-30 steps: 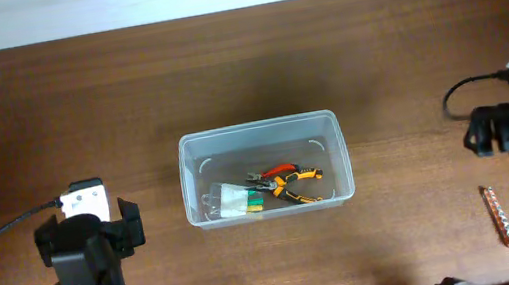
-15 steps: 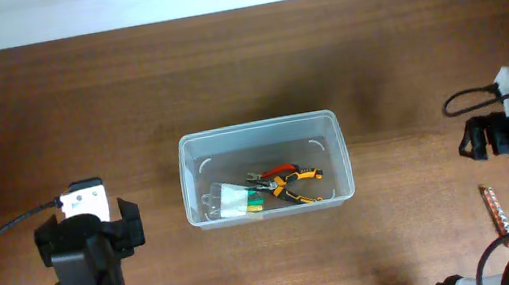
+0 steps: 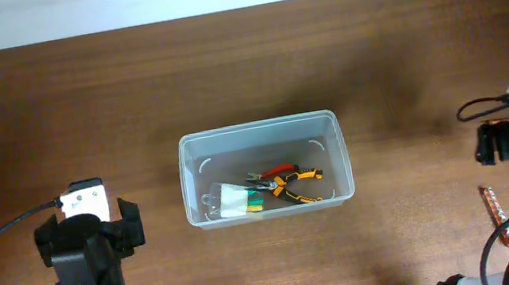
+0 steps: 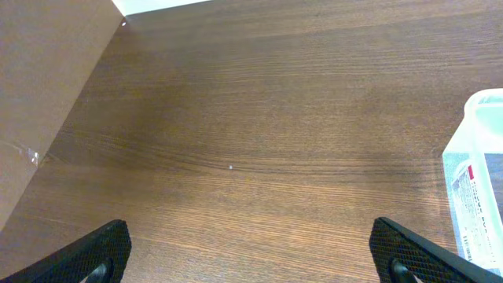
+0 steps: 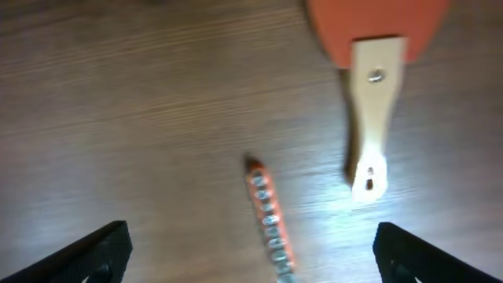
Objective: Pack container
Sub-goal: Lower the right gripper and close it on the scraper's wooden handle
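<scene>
Shifting toward the table's (image 3: 127, 101) right edge, the right gripper (image 5: 251, 258) hangs wide open and empty over a bit strip (image 5: 267, 218) running lengthwise between its jaws; the container (image 3: 258, 130) sits mid-table, leftward.

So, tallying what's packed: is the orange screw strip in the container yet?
Out. The orange screw strip lies on the table, well right of the container, beside the wooden-handled tool.

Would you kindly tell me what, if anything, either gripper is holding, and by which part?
Nothing is held: the left gripper and right gripper are both open.
</scene>
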`<state>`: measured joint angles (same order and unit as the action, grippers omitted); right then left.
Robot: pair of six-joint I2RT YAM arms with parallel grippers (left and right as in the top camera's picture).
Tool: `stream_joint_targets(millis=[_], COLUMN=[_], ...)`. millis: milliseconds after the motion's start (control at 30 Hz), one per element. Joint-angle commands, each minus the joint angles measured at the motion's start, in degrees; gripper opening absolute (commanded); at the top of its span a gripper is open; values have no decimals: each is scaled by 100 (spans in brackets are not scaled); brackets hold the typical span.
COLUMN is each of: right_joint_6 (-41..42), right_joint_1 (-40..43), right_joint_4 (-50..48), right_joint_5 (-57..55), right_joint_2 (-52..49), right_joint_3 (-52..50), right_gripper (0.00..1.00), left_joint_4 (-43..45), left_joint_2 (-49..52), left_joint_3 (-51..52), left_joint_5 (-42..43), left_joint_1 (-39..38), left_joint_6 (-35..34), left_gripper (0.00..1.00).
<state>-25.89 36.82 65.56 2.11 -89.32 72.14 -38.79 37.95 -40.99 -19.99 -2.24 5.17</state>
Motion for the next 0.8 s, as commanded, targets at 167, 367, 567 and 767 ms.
stream_joint_targets(millis=[167,367,567,767], right_joint_6=[-546,-822,-1300,-1631], right_joint_1=[870,820,826,826], right_joint_4=[-623,-892,-1045,-1279], right_joint_5=[-81,-98,-289,-490], right_joint_2=[-487,-1058,-1471,-1672], right_joint_3=[90,90,87,87], right_gripper=[99,99,99,99], left_joint_4=[11,11,11,11], left_joint_2=[-2,-2,-2,-2], left_joint_3=[-120,-120,-120,-120], left_joint_5=[-39,-39,-39,-39], left_joint_1=[-24,-24,-24,-24], left_joint_6=[92,92,94,92], left_gripper=[99,99,99,99])
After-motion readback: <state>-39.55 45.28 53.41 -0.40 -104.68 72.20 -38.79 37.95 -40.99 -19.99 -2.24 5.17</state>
